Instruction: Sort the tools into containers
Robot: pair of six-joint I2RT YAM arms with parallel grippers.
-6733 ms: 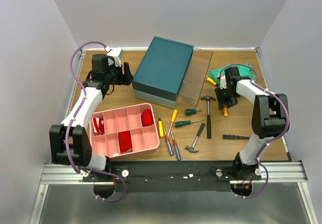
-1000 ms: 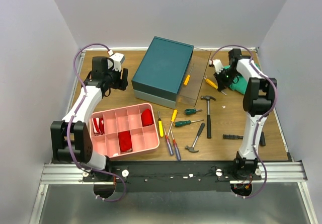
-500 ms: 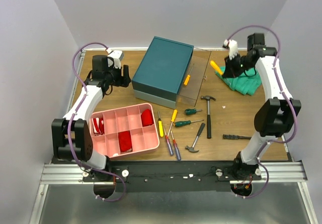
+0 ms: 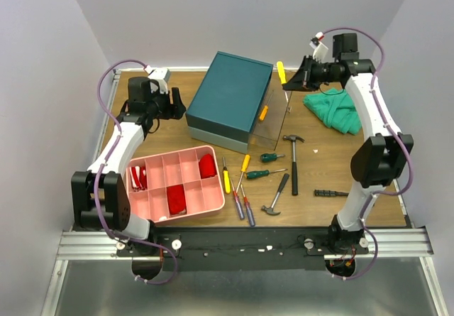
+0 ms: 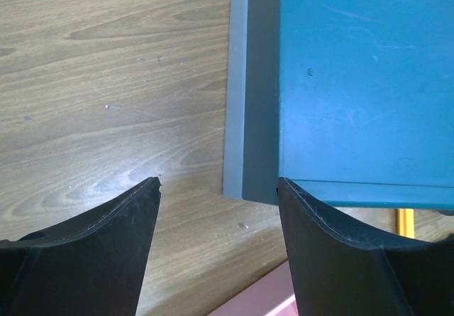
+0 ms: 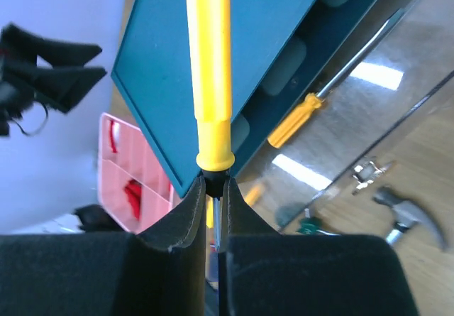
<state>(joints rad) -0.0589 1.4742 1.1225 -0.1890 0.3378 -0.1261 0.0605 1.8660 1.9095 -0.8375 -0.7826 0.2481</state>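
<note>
My right gripper (image 4: 294, 80) is shut on a yellow-handled screwdriver (image 4: 281, 73), held in the air above the pulled-out clear drawer (image 4: 278, 110) of the dark teal box (image 4: 230, 96). The right wrist view shows the yellow handle (image 6: 209, 67) sticking out past the shut fingers (image 6: 186, 213). An orange-handled screwdriver (image 4: 263, 111) lies in the drawer; it also shows in the right wrist view (image 6: 298, 119). My left gripper (image 4: 179, 104) is open and empty at the box's left side (image 5: 255, 89). Two hammers (image 4: 292, 156), several screwdrivers (image 4: 237, 181) and a black tool (image 4: 332, 193) lie on the table.
A pink compartment tray (image 4: 176, 184) with red items sits at the front left. A green cloth (image 4: 337, 110) lies at the back right. White walls close in the table on three sides.
My right gripper has lifted the yellow-handled screwdriver from beside the green cloth and carried it up and left over the open drawer. The left arm has stayed by the box.
</note>
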